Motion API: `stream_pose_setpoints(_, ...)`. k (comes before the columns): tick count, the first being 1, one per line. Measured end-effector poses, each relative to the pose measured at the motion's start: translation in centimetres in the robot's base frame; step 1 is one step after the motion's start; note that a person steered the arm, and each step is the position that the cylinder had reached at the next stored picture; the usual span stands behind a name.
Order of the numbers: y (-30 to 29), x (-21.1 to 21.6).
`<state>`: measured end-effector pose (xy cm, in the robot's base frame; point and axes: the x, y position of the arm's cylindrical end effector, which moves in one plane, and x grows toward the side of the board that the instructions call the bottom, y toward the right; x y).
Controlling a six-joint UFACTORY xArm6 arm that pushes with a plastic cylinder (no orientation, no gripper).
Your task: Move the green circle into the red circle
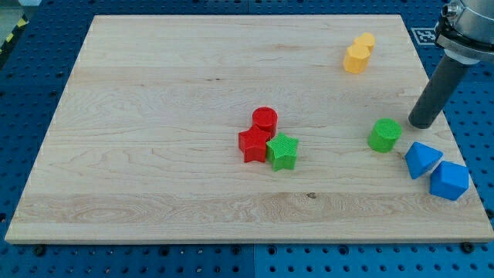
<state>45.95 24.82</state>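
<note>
Green circle (384,135) sits near the desk's (154,93) right edge, between my tip (421,123) and red circle (265,120); no pincer fitted.

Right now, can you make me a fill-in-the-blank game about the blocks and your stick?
1. My tip sits to the view's ____ of the green circle.
2. The red circle touches the red ____.
3. The green star is ____ the red circle in the view.
4. Two ____ blocks sit near the view's top.

Answers: right, star, below, yellow
</note>
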Motion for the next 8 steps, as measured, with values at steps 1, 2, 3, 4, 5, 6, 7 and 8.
stream_pose_setpoints(1, -3.1, 0.7)
stream_pose_setpoints(2, -5.2, 0.7)
stream_pose_setpoints(3, -4.4, 1.2)
stream_pose_setpoints(4, -3.1, 2.0)
stream_pose_setpoints(5, -5.8, 2.0)
stream_pose_setpoints(6, -8.5, 2.0)
stream_pose_setpoints(7, -8.8, 2.0)
stream_pose_setpoints(8, -6.7, 3.2)
